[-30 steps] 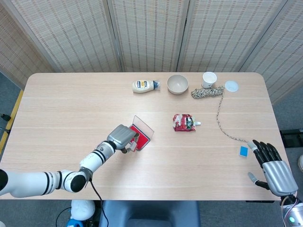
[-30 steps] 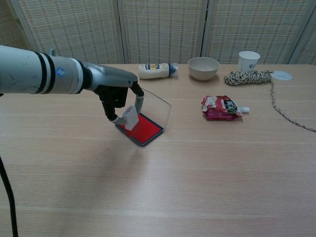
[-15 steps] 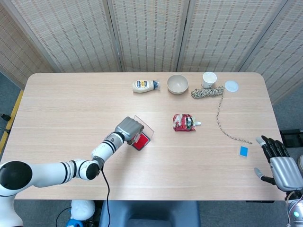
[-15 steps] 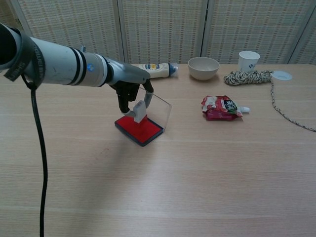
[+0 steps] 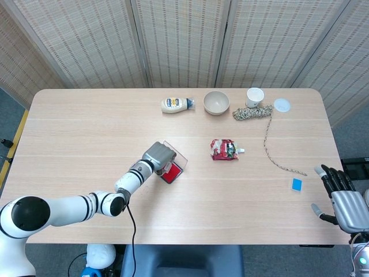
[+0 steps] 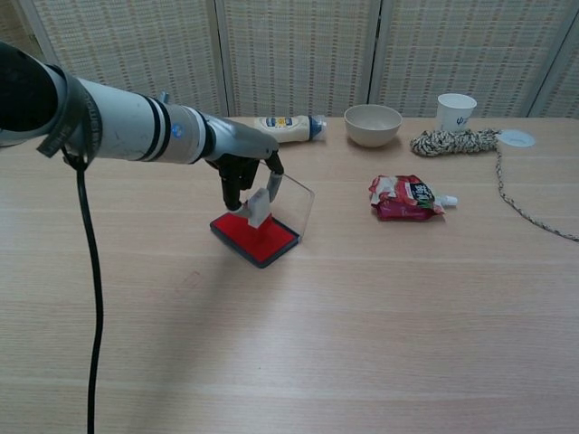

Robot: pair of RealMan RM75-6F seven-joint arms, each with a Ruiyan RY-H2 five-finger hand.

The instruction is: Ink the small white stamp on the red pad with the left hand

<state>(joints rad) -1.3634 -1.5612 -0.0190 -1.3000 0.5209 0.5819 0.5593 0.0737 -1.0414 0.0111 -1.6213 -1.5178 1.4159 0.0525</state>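
Reaching in from the left edge of the worktop (image 6: 136, 344), the left hand (image 6: 242, 169) pinches the small white stamp (image 6: 258, 207) between its dark fingers, which curl down around the stamp's upper end. The stamp is a little white block, tilted slightly, with its lower end at the far part of the red pad (image 6: 257, 237); whether it actually touches the ink cannot be told from the chest view. In the head view the back of the left hand (image 5: 158, 157) covers the stamp, and only a strip of the red pad (image 5: 173, 171) shows beside it. The pad sits in a dark tray with its clear lid (image 6: 294, 197) standing open behind it, roughly at the middle of the worktop.

Further back, a mayonnaise bottle (image 5: 176, 104) lies on its side, with a beige bowl (image 5: 216, 102) just to its right. A red snack pouch (image 5: 225, 149) lies right of the pad, well apart from it. A white cup (image 5: 254, 96) stands at the far right, touching a coiled rope (image 5: 252, 112) whose loose end trails toward the near edge, and a round clear lid (image 5: 282, 104) lies beside the coil. A small blue card (image 5: 296, 184) rests near the rope's end. At the right edge, the right hand (image 5: 343, 199) hangs off the worktop, fingers spread and holding nothing.
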